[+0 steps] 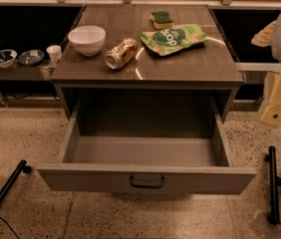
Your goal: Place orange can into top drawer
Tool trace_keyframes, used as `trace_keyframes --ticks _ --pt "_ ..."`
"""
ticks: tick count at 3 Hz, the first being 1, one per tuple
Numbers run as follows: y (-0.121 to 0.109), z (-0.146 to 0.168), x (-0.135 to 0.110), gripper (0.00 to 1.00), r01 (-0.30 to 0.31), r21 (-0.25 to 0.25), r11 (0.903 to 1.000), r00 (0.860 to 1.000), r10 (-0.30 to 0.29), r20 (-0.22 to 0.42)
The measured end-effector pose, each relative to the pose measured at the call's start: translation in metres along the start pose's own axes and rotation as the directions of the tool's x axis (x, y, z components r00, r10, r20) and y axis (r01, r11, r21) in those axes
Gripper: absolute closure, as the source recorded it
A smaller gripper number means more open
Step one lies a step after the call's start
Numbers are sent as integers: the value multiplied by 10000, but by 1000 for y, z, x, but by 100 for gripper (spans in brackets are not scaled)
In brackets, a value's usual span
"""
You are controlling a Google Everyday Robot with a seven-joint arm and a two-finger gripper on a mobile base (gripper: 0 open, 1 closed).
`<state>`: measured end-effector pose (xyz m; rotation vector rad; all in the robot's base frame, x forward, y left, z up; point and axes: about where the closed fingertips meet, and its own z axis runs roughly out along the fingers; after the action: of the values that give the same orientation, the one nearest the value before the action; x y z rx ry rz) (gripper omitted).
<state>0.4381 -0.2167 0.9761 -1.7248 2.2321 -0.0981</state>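
Observation:
The orange can (121, 53) lies on its side on the cabinet top (190, 63), between the white bowl and the green bag, its silver end facing front left. The top drawer (145, 179) is pulled wide open below it, its inside empty, with a dark handle (147, 182) at the centre of the front panel. My gripper (276, 114) hangs at the far right edge of the view, beside the cabinet's right side, well away from the can and holding nothing that I can see.
A white bowl (86, 39) stands left of the can. A green snack bag (173, 38) and a green sponge (161, 18) lie to its right and behind. Small bowls and a cup (54, 53) sit on a low shelf at left. Black chair legs (272, 183) stand on the floor at right.

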Motion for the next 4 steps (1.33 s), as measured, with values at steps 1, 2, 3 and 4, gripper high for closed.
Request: trace_keyframes --ticks 1,2,3,4 --pt "0 0 0 0 0 0 10000 10000 0 0" --pt "-8 10 -17 0 837 251 9962 9953 -823 -511" --pt "-32 47 -77 0 3303 433 9429 9372 -3222 -1335" --pt "-37 45 -79 0 3462 608 9362 9296 -3337 -1563"
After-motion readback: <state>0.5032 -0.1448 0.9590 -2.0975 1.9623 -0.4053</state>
